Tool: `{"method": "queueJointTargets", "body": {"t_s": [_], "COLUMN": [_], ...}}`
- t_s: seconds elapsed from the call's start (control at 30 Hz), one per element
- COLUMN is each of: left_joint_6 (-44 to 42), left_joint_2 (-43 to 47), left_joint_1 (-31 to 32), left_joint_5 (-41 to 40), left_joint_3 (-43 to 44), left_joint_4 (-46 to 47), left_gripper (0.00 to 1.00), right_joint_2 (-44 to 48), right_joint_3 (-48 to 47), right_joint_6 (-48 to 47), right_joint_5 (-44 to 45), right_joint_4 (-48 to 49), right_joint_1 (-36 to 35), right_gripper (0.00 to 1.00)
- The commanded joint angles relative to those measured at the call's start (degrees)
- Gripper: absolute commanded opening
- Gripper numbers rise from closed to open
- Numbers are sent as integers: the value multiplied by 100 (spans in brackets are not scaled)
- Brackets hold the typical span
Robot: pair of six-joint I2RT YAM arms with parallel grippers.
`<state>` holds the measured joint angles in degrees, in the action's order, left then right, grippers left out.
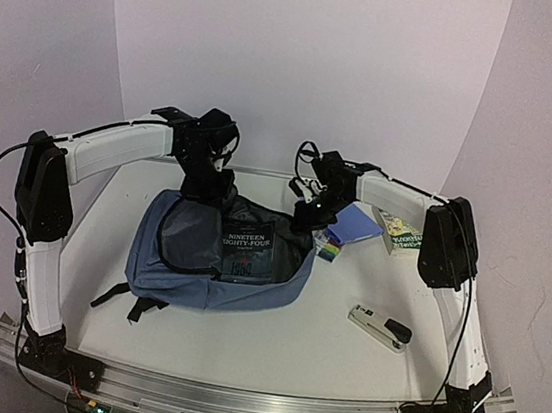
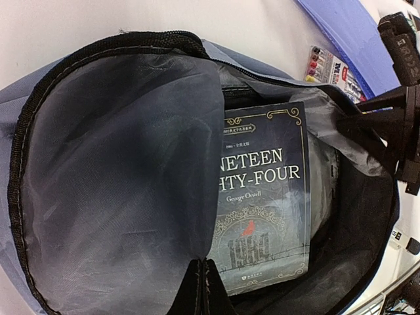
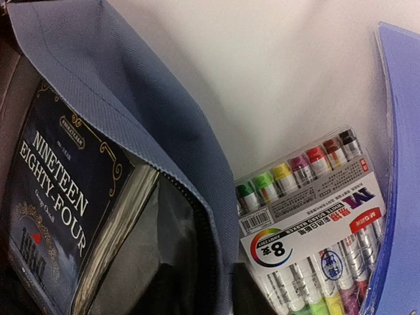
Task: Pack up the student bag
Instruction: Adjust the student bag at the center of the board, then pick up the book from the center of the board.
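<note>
The student bag (image 1: 186,281), slate-blue, lies open in the middle of the table with a dark book, "Nineteen Eighty-Four" (image 1: 251,249), inside it. My left gripper (image 1: 207,190) is at the bag's far rim, shut on the grey lining flap (image 2: 111,170), and holds it up; its fingertips meet at the bottom of the left wrist view (image 2: 202,285). My right gripper (image 1: 307,215) is closing on the bag's right rim (image 3: 131,85), with the blue fabric between its fingers (image 3: 230,295). The book also shows in both wrist views (image 2: 266,197) (image 3: 59,197).
A pack of coloured markers (image 1: 330,243) (image 3: 315,216) lies just right of the bag's opening, partly under a blue folder (image 1: 355,221) (image 3: 400,131). A green-covered book (image 1: 399,234) lies further right. A stapler (image 1: 380,326) lies at the front right.
</note>
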<state>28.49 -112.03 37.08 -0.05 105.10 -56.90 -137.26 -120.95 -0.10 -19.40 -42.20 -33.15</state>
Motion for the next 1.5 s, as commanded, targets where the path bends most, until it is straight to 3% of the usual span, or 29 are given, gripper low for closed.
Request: {"method": "queueJointTargets", "body": {"t_s": [0.0, 0.13, 0.27, 0.47, 0.5, 0.57, 0.63, 0.73, 0.97, 1.13, 1.23, 1.33, 1.4, 1.47], "left_joint_6": [-37, -32, -18, -77, -85, -89, -89, -93, -82, -131, -112, -81, -43, 3], "left_joint_2": [277, 343, 406, 362, 346, 320, 281, 181, 89, 43, 50, 47, 33, 76], "left_joint_1": [-25, -25, -42, -69, -70, -71, -70, -69, -70, -69, -69, -72, -69, -62], "left_joint_5": [-50, -152, -224, -239, -220, -136, -54, 119, 377, 435, 436, 420, 368, 309], "left_joint_3": [3, -89, -321, -492, -485, -454, -385, -204, 288, 663, 787, 872, 921, 908], "left_joint_4": [-82, -142, -160, -253, -266, -260, -248, -249, -284, -384, -434, -450, -497, -482], "left_gripper": [0, 0, 0, 0, 0, 0, 5, 19, 58, 76, 79, 80, 83, 93], "right_joint_2": [366, 1289, 2169, 2489, 2474, 2358, 2228, 2087, 1708, 1338, 1387, 1673, 2086, 2611], "right_joint_3": [-376, 41, 1249, 2327, 2332, 2105, 1843, 1510, 906, 878, 1190, 1872, 2548, 3391], "right_joint_6": [-101, -39, 125, 123, 145, 249, 344, 467, 309, 60, 72, 858, 1582, 2435], "right_joint_5": [56, 343, 904, 1097, 998, 796, 541, 216, -14, -277, -484, -1266, -1634, -1717], "right_joint_4": [-53, 184, 710, 834, 853, 845, 839, 759, 364, 130, 129, 379, 1089, 2063], "right_joint_1": [-25, -19, -16, -16, -16, -1, 99, 370, 1405, 2001, 2145, 2326, 2369, 2368], "right_gripper": [0, 0, 0, 0, 2, 15, 33, 57, 85, 88, 87, 87, 88, 90]}}
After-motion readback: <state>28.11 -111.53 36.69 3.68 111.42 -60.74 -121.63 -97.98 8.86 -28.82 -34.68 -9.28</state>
